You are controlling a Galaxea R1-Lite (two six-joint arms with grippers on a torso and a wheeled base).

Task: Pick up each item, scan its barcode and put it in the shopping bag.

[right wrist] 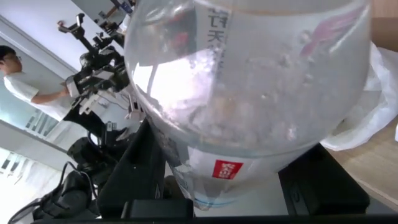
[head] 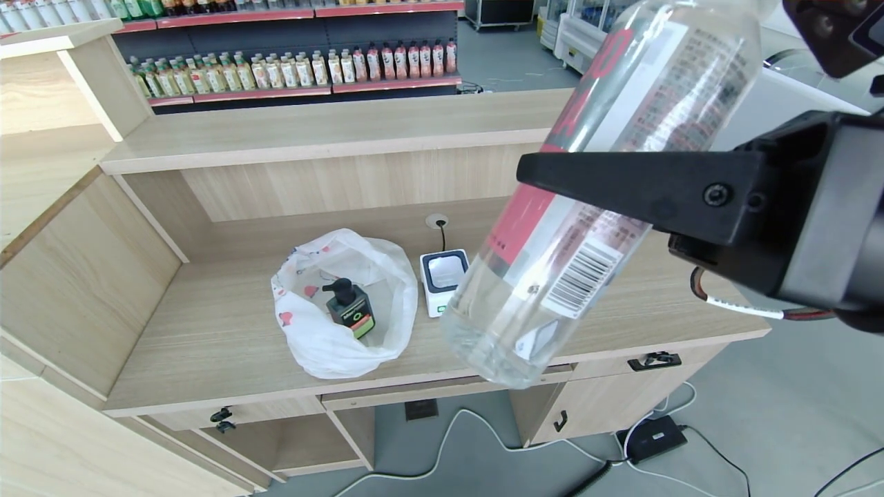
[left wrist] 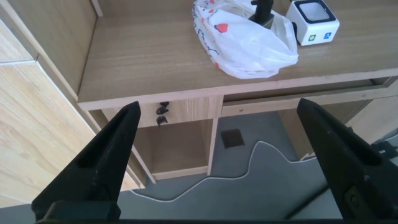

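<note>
My right gripper [head: 573, 183] is shut on a large clear water bottle [head: 552, 276] with a red and white label, held high and close to the head camera. The bottle is tilted, base down toward the counter, and its barcode [head: 583, 276] faces the camera. Beyond it on the counter stands the white scanner [head: 444, 279]. To the scanner's left, the white shopping bag [head: 387, 290] lies open with a black pump bottle [head: 349, 307] inside. In the right wrist view the bottle [right wrist: 249, 74] sits between the fingers [right wrist: 137, 168]. My left gripper [left wrist: 219, 109] is open and holds nothing, raised in front of the counter's edge, with the bag [left wrist: 249, 37] and scanner [left wrist: 314, 22] beyond.
The wooden counter [head: 207, 331] has a raised back ledge [head: 311, 131] and a side wall on the left. Drawers with black handles [head: 654, 359] sit under its front edge. Cables [head: 483, 428] and a power brick lie on the floor. Shelves of drinks [head: 297, 69] stand behind.
</note>
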